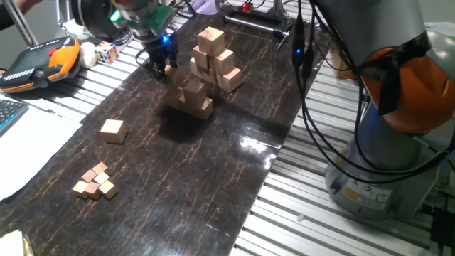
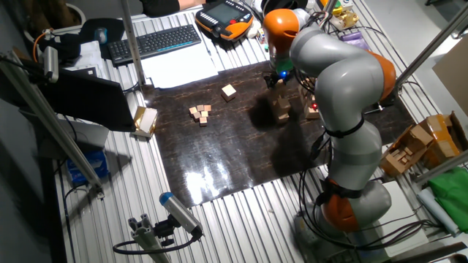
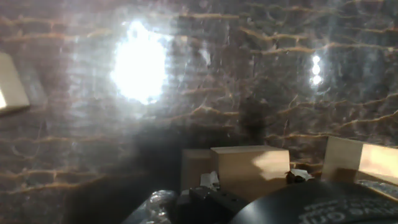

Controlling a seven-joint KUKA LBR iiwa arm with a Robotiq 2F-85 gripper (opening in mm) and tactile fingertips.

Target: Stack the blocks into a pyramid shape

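The pyramid shape point(image 1: 192, 96) is a stepped pile of mid-sized tan blocks on the dark mat; it also shows in the other fixed view point(image 2: 280, 108). One loose block point(image 1: 112, 130) lies apart to the left, also seen in the other fixed view point(image 2: 229, 91). My gripper point(image 1: 161, 71) hangs low just behind and left of the pile, fingers closed on a tan block between them. It is also in the other fixed view point(image 2: 277, 80). The hand view shows a block face point(image 3: 249, 169) close below and another block point(image 3: 360, 160) at the right.
A taller stack of bigger cubes point(image 1: 213, 57) stands right behind the pyramid. Several tiny tan cubes point(image 1: 94, 181) lie at the mat's near left. A teach pendant point(image 1: 35, 64), a colour cube point(image 1: 106, 51) and papers sit left of the mat. The arm's base point(image 1: 384, 142) and cables are on the right.
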